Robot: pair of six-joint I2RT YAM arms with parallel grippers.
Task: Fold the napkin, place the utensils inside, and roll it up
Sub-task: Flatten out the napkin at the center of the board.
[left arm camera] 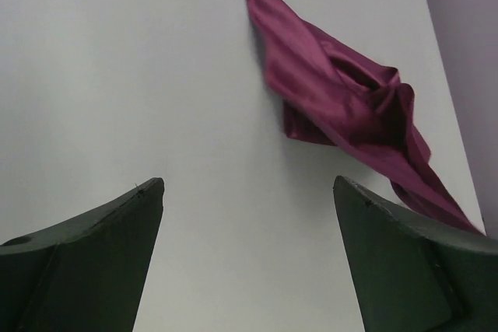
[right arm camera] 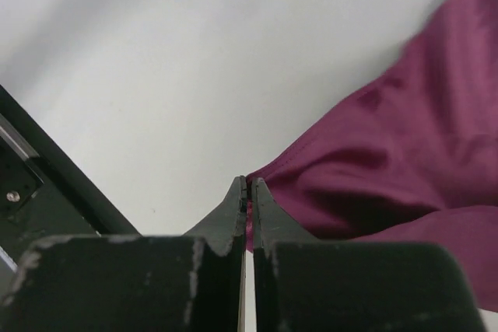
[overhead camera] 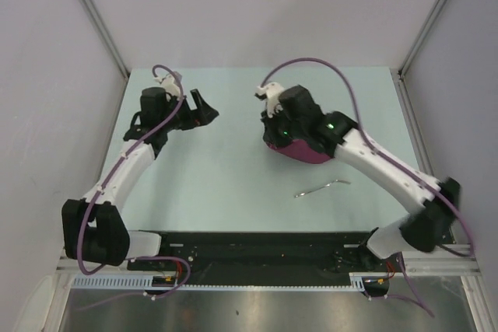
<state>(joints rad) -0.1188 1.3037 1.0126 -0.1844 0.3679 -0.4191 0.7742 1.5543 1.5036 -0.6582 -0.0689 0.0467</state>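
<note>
The maroon napkin [overhead camera: 296, 150] hangs bunched under my right gripper [overhead camera: 274, 131], near the table's middle. In the right wrist view my right gripper [right arm camera: 249, 184] is shut on an edge of the napkin [right arm camera: 389, 161], which drapes to the right. The left wrist view shows the napkin [left arm camera: 342, 99] crumpled and lifted, ahead and to the right of my open, empty left gripper [left arm camera: 249, 192]. My left gripper [overhead camera: 204, 106] is at the table's left, apart from the cloth. The thin silvery utensil [overhead camera: 320, 187] lies on the table in front of the napkin.
The pale table [overhead camera: 233, 184] has a black strip [overhead camera: 257, 242] along its near edge. Grey walls with metal posts [overhead camera: 93, 13] close in the left, right and back. Purple cables [overhead camera: 327, 68] loop over both arms.
</note>
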